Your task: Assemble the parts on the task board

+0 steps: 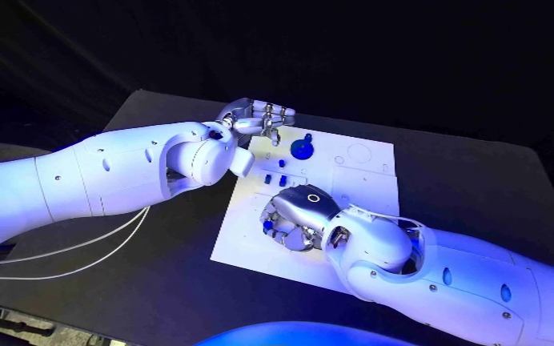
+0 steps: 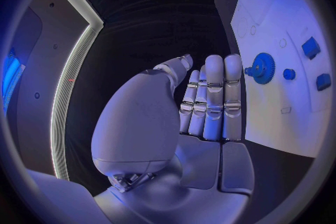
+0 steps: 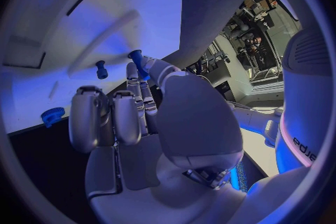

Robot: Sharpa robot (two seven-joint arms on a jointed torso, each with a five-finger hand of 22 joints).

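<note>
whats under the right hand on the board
The right hand hovers over the task board, pinching a small blue part at its fingertips. Another blue peg stands nearby. The board directly beneath the palm is covered.

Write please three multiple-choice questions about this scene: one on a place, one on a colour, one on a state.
1. Where is the blue gear?
A) on the floor
B) on the task board, near the left hand
C) inside a box
2. What colour is the task board?
A) red
B) yellow
C) white
3. How is the left hand?
A) holding nothing, fingers straight
B) gripping the gear
C) pinching a cable

Answers: 1 B, the gear stands on the board's far part; 2 C, the board is plainly white; 3 A, its fingers lie extended and empty.
</note>
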